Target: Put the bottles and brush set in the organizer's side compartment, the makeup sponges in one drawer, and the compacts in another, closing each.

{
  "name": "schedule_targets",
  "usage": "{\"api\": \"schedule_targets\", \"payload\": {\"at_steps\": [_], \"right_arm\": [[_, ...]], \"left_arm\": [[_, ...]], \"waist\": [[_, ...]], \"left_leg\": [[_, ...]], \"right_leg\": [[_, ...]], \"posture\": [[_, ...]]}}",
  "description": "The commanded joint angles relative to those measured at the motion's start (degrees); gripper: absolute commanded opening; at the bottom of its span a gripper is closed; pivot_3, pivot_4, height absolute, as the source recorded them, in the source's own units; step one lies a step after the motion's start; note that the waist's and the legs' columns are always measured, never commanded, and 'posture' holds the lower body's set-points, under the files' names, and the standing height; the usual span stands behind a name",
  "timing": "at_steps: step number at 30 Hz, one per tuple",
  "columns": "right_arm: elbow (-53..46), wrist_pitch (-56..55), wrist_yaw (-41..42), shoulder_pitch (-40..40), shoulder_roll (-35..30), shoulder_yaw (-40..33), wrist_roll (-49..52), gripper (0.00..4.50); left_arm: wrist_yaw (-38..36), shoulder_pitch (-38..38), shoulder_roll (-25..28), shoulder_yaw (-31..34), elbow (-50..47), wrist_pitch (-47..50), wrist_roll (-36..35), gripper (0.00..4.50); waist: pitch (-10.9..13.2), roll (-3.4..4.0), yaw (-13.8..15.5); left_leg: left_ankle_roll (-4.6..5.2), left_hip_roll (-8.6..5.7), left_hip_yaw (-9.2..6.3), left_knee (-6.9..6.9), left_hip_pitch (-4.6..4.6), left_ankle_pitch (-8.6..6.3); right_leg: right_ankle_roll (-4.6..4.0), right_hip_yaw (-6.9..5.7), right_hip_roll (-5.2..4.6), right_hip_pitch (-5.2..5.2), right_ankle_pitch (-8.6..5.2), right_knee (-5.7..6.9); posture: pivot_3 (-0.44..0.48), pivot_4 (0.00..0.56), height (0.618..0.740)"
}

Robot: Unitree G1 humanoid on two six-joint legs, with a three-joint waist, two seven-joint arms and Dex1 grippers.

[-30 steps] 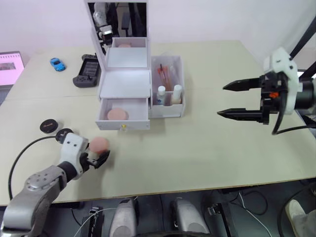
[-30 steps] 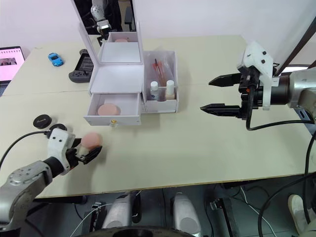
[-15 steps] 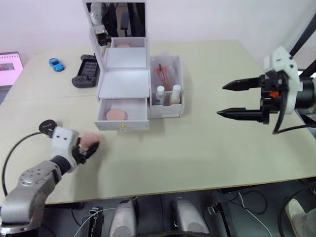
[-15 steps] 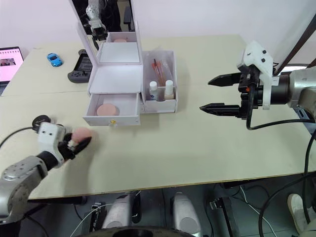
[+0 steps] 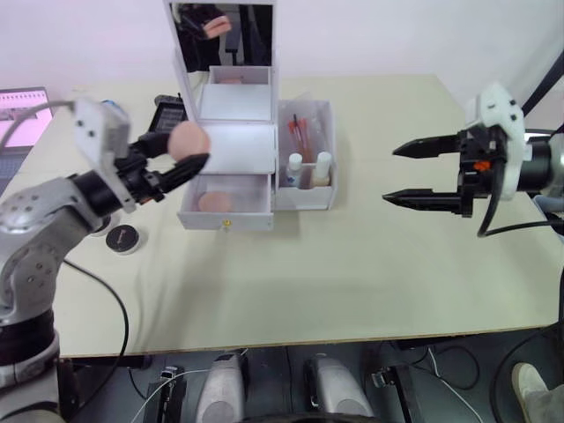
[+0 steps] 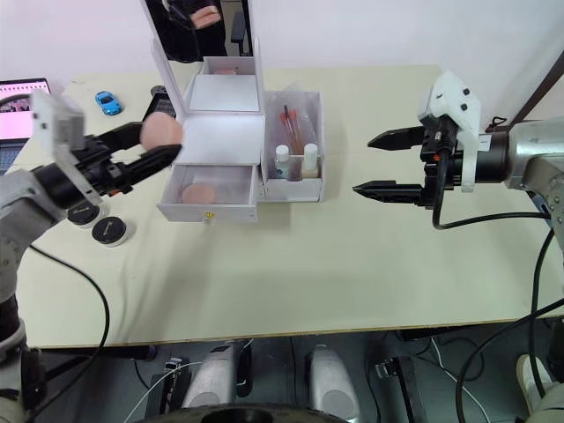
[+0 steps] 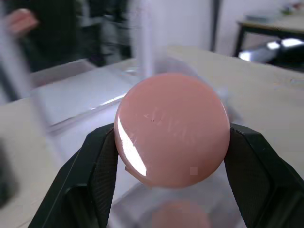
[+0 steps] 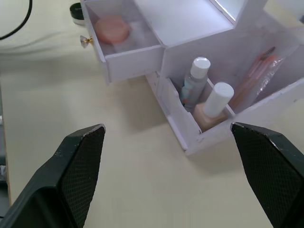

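My left gripper (image 5: 187, 148) is shut on a peach-pink makeup sponge (image 5: 189, 139), held in the air just left of the white organizer (image 5: 231, 145). In the left wrist view the sponge (image 7: 173, 128) sits between both black fingers. One drawer (image 5: 226, 210) stands pulled out with another sponge (image 5: 211, 202) inside. The side compartment (image 5: 324, 196) holds two bottles (image 8: 192, 85) (image 8: 213, 107) and the brush set (image 8: 259, 71). Two black compacts (image 6: 112, 230) (image 6: 84, 211) lie on the table under my left arm. My right gripper (image 5: 394, 174) hangs open, well right of the organizer.
The mirror lid (image 5: 225, 35) stands upright at the organizer's back. A black game controller (image 5: 167, 107) and a blue toy car (image 6: 108, 101) lie behind my left arm, with a screen (image 6: 22, 92) at the table's far left edge.
My left gripper has lifted the sponge off the table and carried it up and toward the organizer. The camera has shifted a little. The right arm has held its place.
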Motion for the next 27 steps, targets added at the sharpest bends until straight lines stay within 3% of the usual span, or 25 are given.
{"api": "schedule_targets", "payload": {"at_steps": [1,8,20,27], "right_arm": [[-3.7,0.9,-1.8,1.5,-0.9,-4.8,1.5,4.50],[-9.5,4.7,-6.7,6.2,-1.3,-10.3,3.8,4.50],[-11.9,6.3,-8.9,10.3,-2.2,-14.8,5.9,4.50],[-11.7,5.5,-9.6,10.1,-2.2,-13.6,6.0,4.50]], "left_arm": [[-1.4,-3.3,0.8,-5.9,1.2,0.1,2.7,2.68],[-4.2,-7.1,-0.8,-16.7,6.8,-2.5,10.3,2.68],[-7.4,-8.6,-2.5,-19.5,9.9,-3.2,14.6,2.68],[-10.3,-7.7,-0.9,-20.5,9.8,-4.1,16.8,2.68]], "waist": [[0.0,0.03,-0.2],[0.0,0.03,-0.1],[0.0,0.03,0.0],[0.0,0.03,0.0]], "left_leg": [[0.00,0.01,0.00,-0.01,0.00,0.00],[0.00,0.20,-0.20,-0.02,0.00,0.00],[0.01,0.20,-0.22,0.02,-0.02,0.00],[0.01,0.20,-0.23,0.02,-0.01,0.00]], "right_leg": [[0.01,0.00,0.03,-0.01,0.00,0.00],[0.02,0.09,0.41,-0.03,0.01,0.06],[0.02,0.10,0.43,0.00,0.01,0.05],[0.02,0.10,0.43,0.00,0.01,0.05]], "posture": [[0.000,0.150,0.740],[0.000,0.150,0.740],[0.000,0.150,0.740],[0.000,0.150,0.740]]}}
